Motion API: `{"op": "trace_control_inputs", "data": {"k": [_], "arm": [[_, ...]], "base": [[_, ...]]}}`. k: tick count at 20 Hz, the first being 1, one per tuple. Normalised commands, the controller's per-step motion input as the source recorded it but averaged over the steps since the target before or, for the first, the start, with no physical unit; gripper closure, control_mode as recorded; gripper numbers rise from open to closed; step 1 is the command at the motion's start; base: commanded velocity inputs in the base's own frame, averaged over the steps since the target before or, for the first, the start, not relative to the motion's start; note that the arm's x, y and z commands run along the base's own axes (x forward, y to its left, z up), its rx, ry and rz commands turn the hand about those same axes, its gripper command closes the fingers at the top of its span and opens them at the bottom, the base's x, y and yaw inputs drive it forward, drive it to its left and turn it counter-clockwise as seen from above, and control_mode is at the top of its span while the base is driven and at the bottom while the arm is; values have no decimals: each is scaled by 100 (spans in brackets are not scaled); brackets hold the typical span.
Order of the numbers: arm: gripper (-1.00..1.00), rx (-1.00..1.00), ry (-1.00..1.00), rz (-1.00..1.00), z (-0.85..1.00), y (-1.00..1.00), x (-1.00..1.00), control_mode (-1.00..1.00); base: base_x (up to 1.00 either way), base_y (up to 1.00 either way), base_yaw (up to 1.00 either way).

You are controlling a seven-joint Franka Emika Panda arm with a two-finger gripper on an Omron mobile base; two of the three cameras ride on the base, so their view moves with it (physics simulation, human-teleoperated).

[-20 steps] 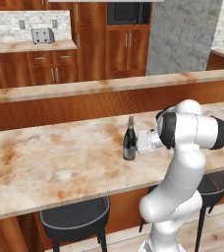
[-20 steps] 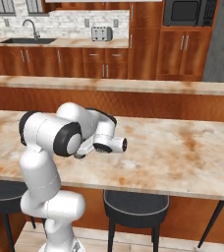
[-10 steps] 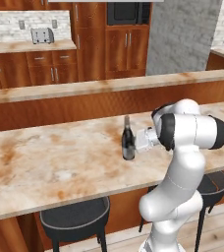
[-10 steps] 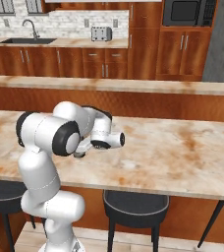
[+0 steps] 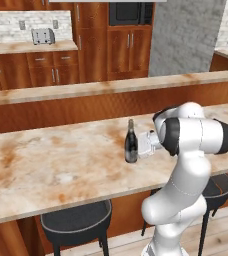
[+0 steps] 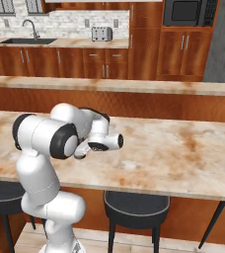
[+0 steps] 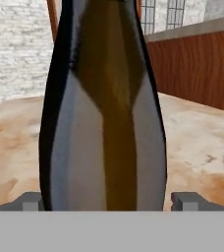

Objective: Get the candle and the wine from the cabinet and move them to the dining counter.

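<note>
Across the near half of the kitchen runs the dining counter [image 5: 56,170], a long slab of beige marbled stone with rusty-orange stains and a reddish wood front. Beyond it a second, higher ledge of the same stone spans the room, and on the far wall reddish-brown cabinets [image 6: 181,49] stand with silver bar handles, a black microwave [image 6: 186,11] set above them. To the far left in the right base view a counter holds a black sink [image 6: 23,41] with a curved faucet, and a silver toaster [image 5: 42,35] sits further along it. Black round stools [image 5: 76,227] are tucked under the near edge of the dining counter.

The white arm rises from the floor at the near side and bends over the counter's edge. Its gripper [image 5: 145,145] points left at the wine [image 5: 131,144], a dark glass bottle that stands upright on the dining counter, roughly mid-depth. In the hand view the bottle's body sits between the two small finger tips [image 7: 31,201], only the right one with a narrow gap showing beside the glass, so the jaws are spread wide and not pressing on it.
</note>
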Motion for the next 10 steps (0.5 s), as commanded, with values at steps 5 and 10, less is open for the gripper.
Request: {"op": "trace_control_inputs", "data": {"k": [5, 10], "arm": [[-100, 0, -9, 0, -8, -8, -12, -100], [-100, 0, -3, 0, 0, -15, -5, -100]], "base": [[0, 0, 0], [0, 0, 0]]}}
